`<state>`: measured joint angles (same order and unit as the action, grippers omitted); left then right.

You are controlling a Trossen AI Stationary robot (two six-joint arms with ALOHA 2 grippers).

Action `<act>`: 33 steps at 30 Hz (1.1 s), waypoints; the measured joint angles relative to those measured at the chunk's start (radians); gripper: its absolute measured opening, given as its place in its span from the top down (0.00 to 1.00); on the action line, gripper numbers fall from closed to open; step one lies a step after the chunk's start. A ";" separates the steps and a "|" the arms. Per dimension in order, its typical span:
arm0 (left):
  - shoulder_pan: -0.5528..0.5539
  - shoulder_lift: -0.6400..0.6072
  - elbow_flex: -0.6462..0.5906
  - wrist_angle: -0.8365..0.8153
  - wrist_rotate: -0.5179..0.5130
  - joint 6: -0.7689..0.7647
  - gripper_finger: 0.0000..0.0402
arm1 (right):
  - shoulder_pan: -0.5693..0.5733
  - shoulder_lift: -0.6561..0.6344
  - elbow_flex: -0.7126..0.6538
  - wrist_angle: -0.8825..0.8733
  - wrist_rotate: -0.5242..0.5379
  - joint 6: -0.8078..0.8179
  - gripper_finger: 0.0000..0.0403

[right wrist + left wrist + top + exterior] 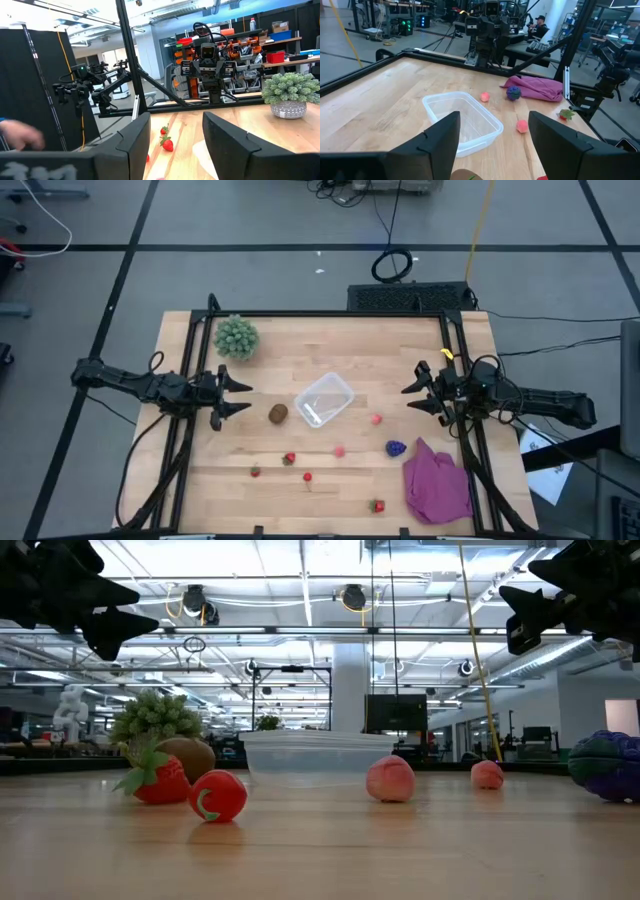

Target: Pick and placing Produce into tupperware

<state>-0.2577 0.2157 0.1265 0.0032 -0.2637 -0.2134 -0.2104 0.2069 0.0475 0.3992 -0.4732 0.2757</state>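
The clear tupperware (pixel 324 399) stands on its base at mid-table, with nothing in it in the left wrist view (pixel 462 121). The brown fruit (pixel 278 413) lies just to its left. Pink fruits (pixel 376 419) (pixel 340 450), the purple cluster (pixel 396 447) and small red fruits (pixel 289 458) (pixel 307 476) (pixel 377 505) lie scattered on the near half of the table. My left gripper (pixel 240 398) is open and empty, above the table left of the brown fruit. My right gripper (pixel 410 398) is open and empty, above the table right of the tub.
A green spiky plant in a pot (pixel 236 337) stands at the far left. A crumpled purple cloth (pixel 437 482) lies at the near right, beside the purple cluster. Black frame rails (pixel 185 430) run along both table sides. A blurred part of a person (pixel 20 132) shows beyond the table.
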 joint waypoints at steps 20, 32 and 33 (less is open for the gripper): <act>0.000 0.000 0.000 0.002 -0.010 0.073 0.40 | 0.000 0.000 0.000 0.019 0.005 0.057 0.57; 0.000 -0.001 0.000 0.101 -0.063 0.080 0.40 | 0.001 0.000 0.000 0.129 0.005 0.083 0.57; 0.000 -0.001 0.000 0.105 -0.072 0.069 0.40 | 0.001 0.000 0.000 0.129 0.005 0.085 0.57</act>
<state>-0.2577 0.2151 0.1265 0.1078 -0.3352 -0.1443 -0.2096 0.2067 0.0471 0.5285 -0.4679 0.3603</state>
